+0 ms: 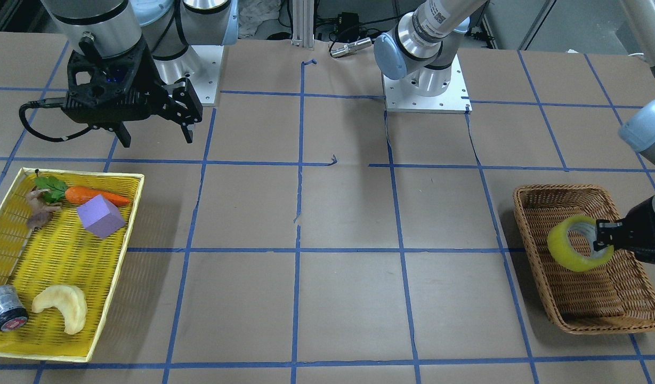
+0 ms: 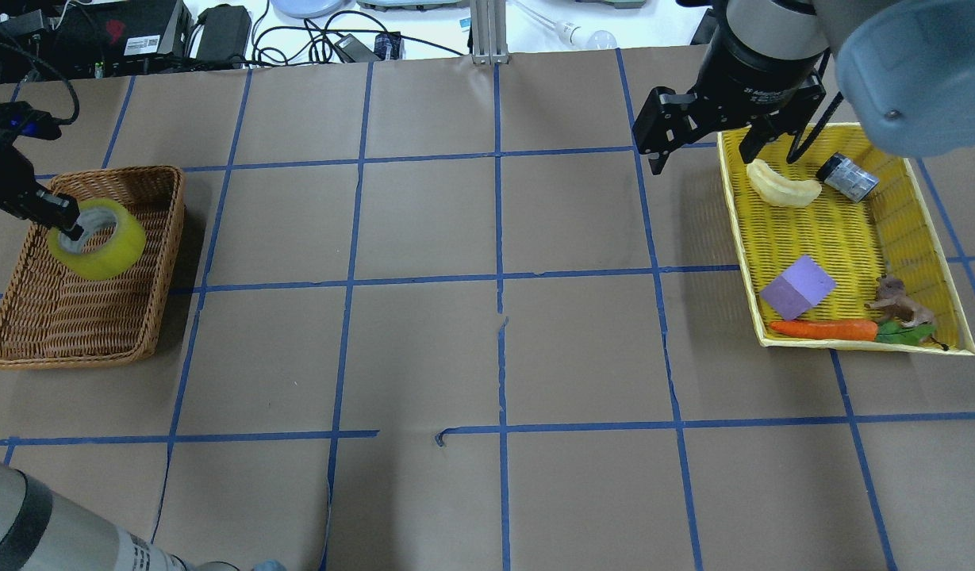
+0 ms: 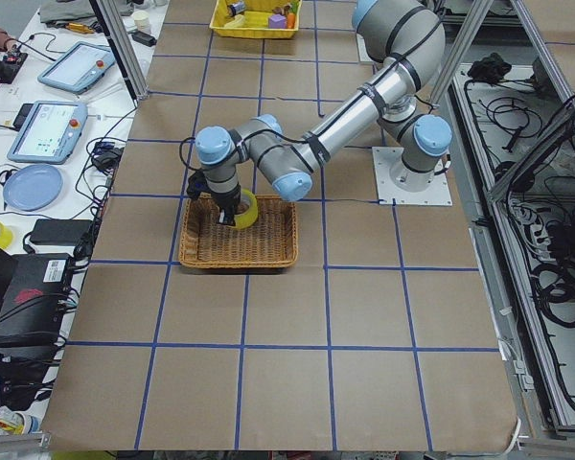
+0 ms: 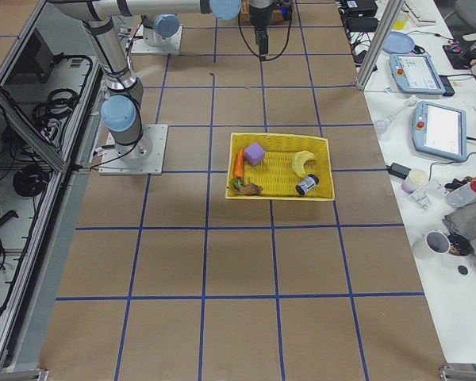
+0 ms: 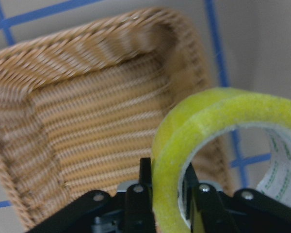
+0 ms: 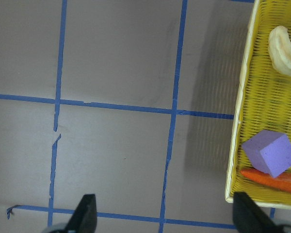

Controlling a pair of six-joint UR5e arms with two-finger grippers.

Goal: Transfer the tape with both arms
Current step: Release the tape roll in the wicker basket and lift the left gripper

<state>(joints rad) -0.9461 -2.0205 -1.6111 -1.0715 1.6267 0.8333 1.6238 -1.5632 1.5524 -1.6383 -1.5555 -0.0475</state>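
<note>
The tape (image 1: 564, 250) is a yellowish roll with a whitish core. My left gripper (image 1: 599, 240) is shut on its wall, one finger inside the ring and one outside, and holds it tilted above the wicker basket (image 1: 583, 309). The overhead view shows the tape (image 2: 110, 254) and left gripper (image 2: 71, 226) over the basket (image 2: 74, 317). The left wrist view shows the tape (image 5: 203, 121) pinched between the fingers. My right gripper (image 1: 156, 130) is open and empty, hanging above the table beside the yellow tray (image 1: 55, 250); it also shows in the overhead view (image 2: 705, 155).
The yellow tray (image 2: 844, 238) holds a purple block (image 2: 798, 287), a carrot (image 2: 824, 328), a pale curved piece (image 2: 782, 189), a grey can (image 2: 848, 178) and a small brown figure (image 2: 896, 300). Blue tape lines grid the brown table.
</note>
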